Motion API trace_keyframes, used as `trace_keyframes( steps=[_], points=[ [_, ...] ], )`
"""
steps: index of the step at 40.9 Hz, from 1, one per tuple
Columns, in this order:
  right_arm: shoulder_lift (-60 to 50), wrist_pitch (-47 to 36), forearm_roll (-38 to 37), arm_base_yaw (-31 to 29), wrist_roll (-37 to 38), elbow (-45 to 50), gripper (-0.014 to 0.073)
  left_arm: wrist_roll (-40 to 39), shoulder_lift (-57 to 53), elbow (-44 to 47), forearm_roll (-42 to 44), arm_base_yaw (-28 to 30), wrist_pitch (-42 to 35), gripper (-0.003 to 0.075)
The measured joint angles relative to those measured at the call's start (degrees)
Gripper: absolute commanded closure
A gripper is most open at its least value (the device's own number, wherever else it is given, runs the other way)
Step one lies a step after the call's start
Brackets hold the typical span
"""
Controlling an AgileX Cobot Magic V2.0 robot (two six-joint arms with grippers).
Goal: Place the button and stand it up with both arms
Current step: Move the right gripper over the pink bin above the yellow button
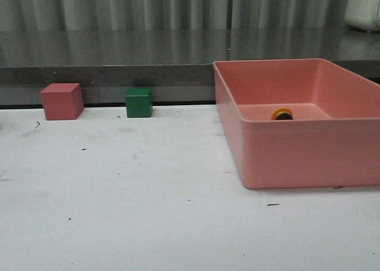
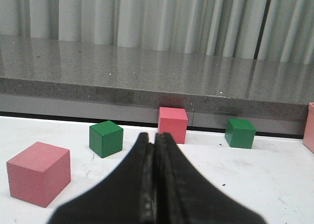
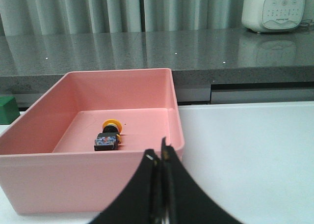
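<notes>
**Reaching for the button lying in the tray**

My right end effector (image 3: 161, 157), two dark tapered fingers, is pressed fully together and grips nothing. It hangs just outside the near wall of the pink rectangular plastic tray (image 3: 73, 177), above the white speckled surface (image 3: 245, 150). My left end effector (image 2: 154, 150) is likewise closed and empty, off over the other side of the surface, facing a pinkish-red cube (image 2: 172, 124) and a green cube (image 2: 240, 132) by the grey stone ledge (image 2: 147, 69); another green cube (image 2: 105, 138) and another pinkish-red cube (image 2: 38, 172) sit nearer to it.

The small push-button with a round yellow cap, black body and boxy grey-black base (image 3: 109, 135) lies on its side on the tray floor, cap pointing towards the far wall. It sits beyond the near wall from my right end effector, slightly to one side of its line, and well apart from my left.

To do this well, I judge I should first spread the right fingers, clear the rim before descending, and close across the boxy base rather than the rounded cap, which would likely slip. The tray wall may crowd the approach, so a steep entry seems safest.
</notes>
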Motion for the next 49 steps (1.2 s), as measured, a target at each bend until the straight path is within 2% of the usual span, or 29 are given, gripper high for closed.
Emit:
trace_keyframes(
  steps=[30,41,49],
  points=[
    [0.0,0.0,0.0,0.0,0.0,0.0,0.0662,0.0,0.0,0.0,0.0,0.0,-0.1,0.0740],
    [0.0,0.5,0.0,0.0,0.0,-0.3,0.0662,0.1,0.0,-0.1,0.0,0.0,-6.9,0.0740],
    [0.0,6.7,0.0,0.0,0.0,-8.8,0.0662,0.1,0.0,-7.7,0.0,0.0,-1.0,0.0740]
  ],
)
